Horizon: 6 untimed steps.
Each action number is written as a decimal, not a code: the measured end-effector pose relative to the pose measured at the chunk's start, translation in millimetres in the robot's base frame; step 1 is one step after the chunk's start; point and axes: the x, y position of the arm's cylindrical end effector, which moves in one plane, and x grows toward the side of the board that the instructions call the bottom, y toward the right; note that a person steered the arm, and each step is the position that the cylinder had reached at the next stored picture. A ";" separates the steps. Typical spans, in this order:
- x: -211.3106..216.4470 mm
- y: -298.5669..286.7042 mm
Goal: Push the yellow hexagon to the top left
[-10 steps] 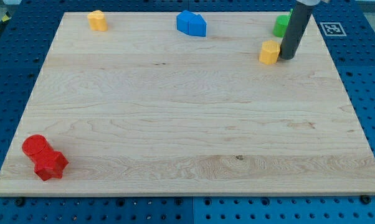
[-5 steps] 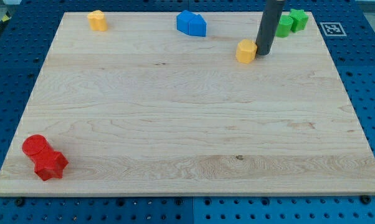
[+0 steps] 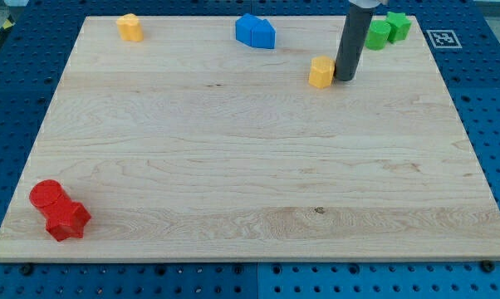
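A yellow hexagon block (image 3: 321, 72) lies on the wooden board (image 3: 250, 166) right of centre near the view's top. My tip (image 3: 344, 78) rests on the board right at the hexagon's right side, touching or nearly touching it. A second yellow block (image 3: 129, 26) sits near the board's top left corner.
Two blue blocks (image 3: 256, 31) sit together at the top centre, to the left of the hexagon. Two green blocks (image 3: 388, 29) sit at the top right behind the rod. Two red blocks (image 3: 59, 210) sit at the bottom left corner.
My tip has moved left along the top of the board, pushing the yellow hexagon left with it. The green blocks, earlier partly hidden by the rod, now show fully.
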 end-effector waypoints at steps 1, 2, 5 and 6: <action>0.1 -8.7; 0.7 -26.7; 2.8 -97.9; 4.3 -124.9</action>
